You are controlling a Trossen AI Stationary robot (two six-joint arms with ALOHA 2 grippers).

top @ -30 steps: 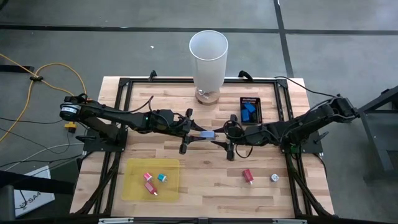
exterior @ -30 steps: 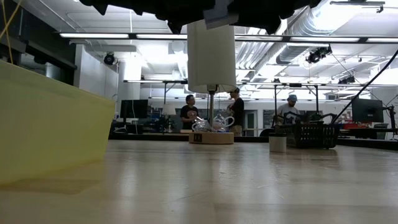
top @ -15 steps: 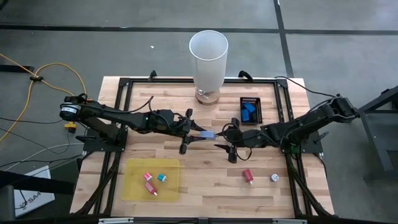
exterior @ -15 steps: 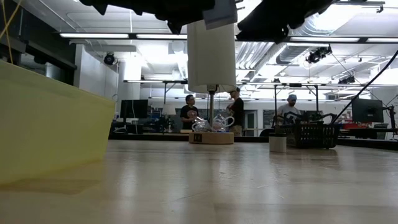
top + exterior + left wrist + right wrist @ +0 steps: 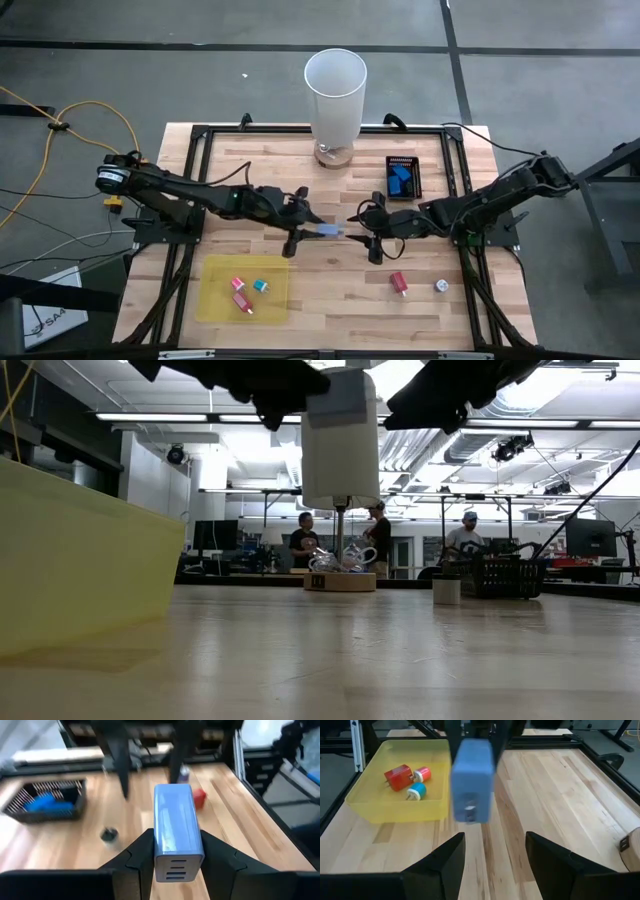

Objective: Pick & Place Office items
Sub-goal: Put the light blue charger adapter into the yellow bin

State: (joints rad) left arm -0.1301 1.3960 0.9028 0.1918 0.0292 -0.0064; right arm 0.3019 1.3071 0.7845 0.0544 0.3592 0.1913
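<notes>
A light-blue rectangular block [image 5: 173, 820] hangs above the table's middle, with my left gripper [image 5: 316, 231] shut on it. My right gripper [image 5: 358, 230] stands open just to the block's right, facing its free end [image 5: 471, 780] without touching it. In the yellow tray [image 5: 215, 300] at the near left lie a red [image 5: 241, 299], a pink [image 5: 237, 283] and a teal piece [image 5: 260, 285]. A red piece [image 5: 398, 283] and a whitish round one [image 5: 440, 286] rest on the wood at the near right. My left gripper pinches the block's two long side faces [image 5: 156, 845] between its two fingers, near the block's rear end. The fingers come almost level from the table's left and lie along the block. The block sticks out ahead of them, lifted clear of the table.
A tall white cylinder [image 5: 335, 95] stands on a round base at the far middle. A small black tray [image 5: 403, 177] holding blue pieces sits at the far right. Bare wood lies between the yellow tray and the red piece.
My left gripper has tipped downward and shifted slightly toward the table's near edge, so the blue block has sunk a little, still clear of the table. My right gripper has also tipped downward, staying open beside the block.
</notes>
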